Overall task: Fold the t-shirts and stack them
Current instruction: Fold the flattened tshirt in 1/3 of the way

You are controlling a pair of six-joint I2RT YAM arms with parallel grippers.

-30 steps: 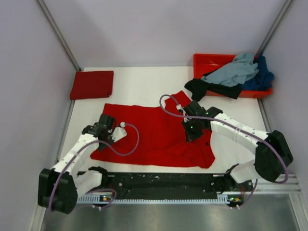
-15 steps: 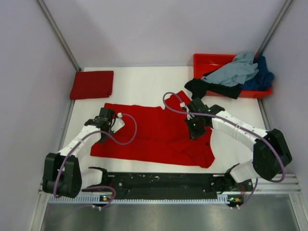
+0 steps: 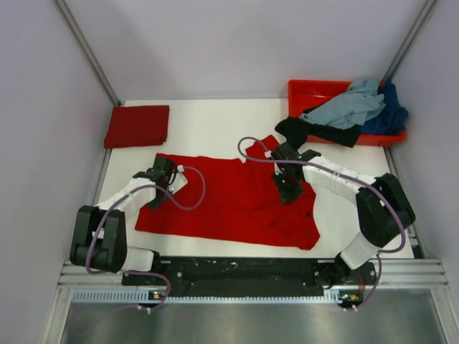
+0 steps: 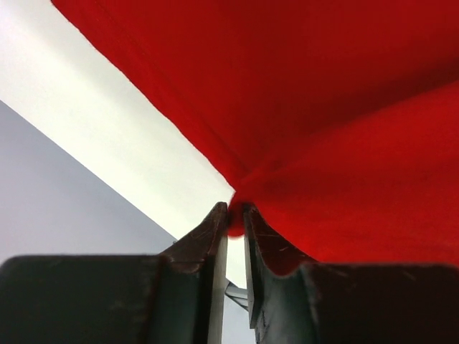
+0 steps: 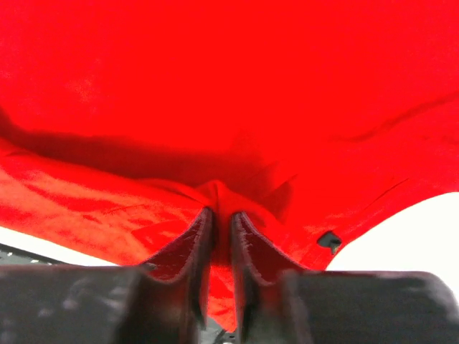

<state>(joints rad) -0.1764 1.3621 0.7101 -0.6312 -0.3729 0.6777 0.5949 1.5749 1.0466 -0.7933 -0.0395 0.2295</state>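
Note:
A bright red t-shirt lies spread across the middle of the white table. My left gripper is shut on a pinch of its left edge. My right gripper is shut on a fold of the same shirt near its right side. A darker red t-shirt lies folded at the back left. Grey-blue, black and dark blue t-shirts are heaped at the back right.
A red-orange plastic tray at the back right holds the heap of shirts, which spills over its front edge. Grey walls close in the table on the left, back and right. A black rail runs along the near edge.
Both grippers have moved away from me toward the back, pulling the bright red shirt's near parts with them. The left arm has swung further back.

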